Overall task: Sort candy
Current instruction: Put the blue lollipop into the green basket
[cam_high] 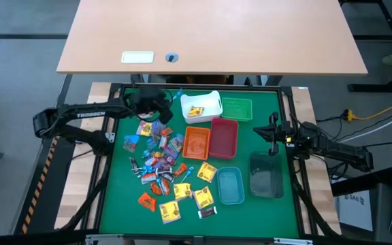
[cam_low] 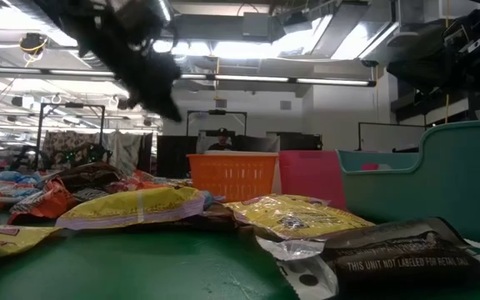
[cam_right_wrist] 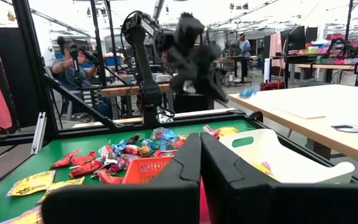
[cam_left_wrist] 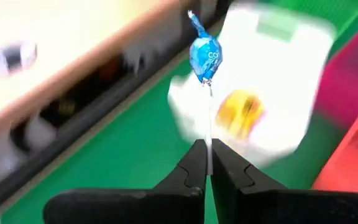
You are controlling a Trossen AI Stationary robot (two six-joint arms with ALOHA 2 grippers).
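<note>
Lower left of the high view: the candy (cam_high: 162, 170) lies heaped on the green mat (cam_high: 124, 204). Mid right, the right gripper (cam_high: 272, 131) rests with fingers together. Upper left, the left gripper (cam_left_wrist: 206, 163) pinches a blue lollipop (cam_left_wrist: 204, 53) by its stick, beside the white bin (cam_high: 201, 106)

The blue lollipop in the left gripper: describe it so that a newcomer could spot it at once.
Find the white plastic bin at the green mat's far edge. Beside it, the left gripper pinches a thin white stick topped by a blue-wrapped lollipop, the only candy lifted off the mat.
</note>
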